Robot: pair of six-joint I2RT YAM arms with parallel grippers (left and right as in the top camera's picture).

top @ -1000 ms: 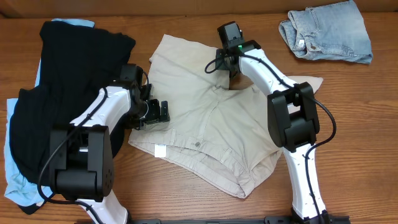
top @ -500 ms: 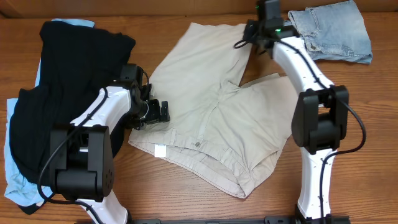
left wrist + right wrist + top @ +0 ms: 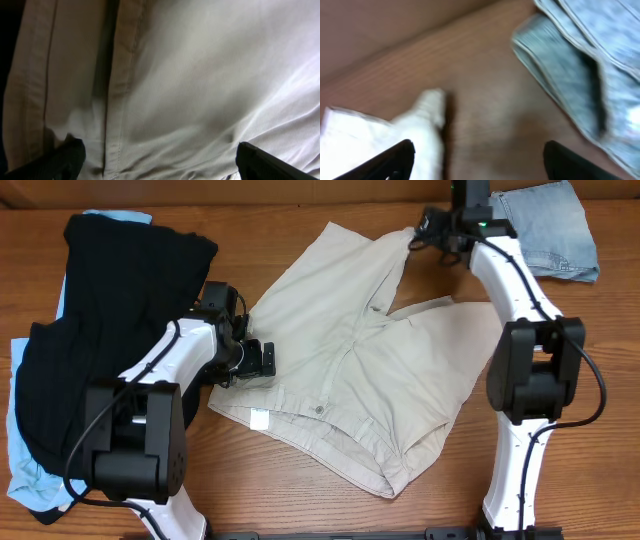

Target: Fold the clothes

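Note:
The pale beige khaki shorts (image 3: 350, 370) lie spread in the middle of the table, one leg stretched toward the far right. My right gripper (image 3: 425, 235) hovers at that leg's tip. In the right wrist view it (image 3: 480, 162) stands open over bare wood, and the leg's corner (image 3: 427, 117) lies by its left finger, not held. My left gripper (image 3: 258, 362) stands open over the shorts' left edge. In the left wrist view the khaki cloth (image 3: 190, 85) fills the frame, with the gripper (image 3: 160, 165) wide open over it and holding nothing.
A black garment (image 3: 110, 310) lies heaped on a pale-blue one (image 3: 25, 465) at the left. Folded faded denim shorts (image 3: 555, 230) sit at the far right corner, close to my right gripper; they also show in the right wrist view (image 3: 580, 65).
My right gripper dragged the shorts' leg up and to the far right, then opened and let it go. The left arm has barely shifted.

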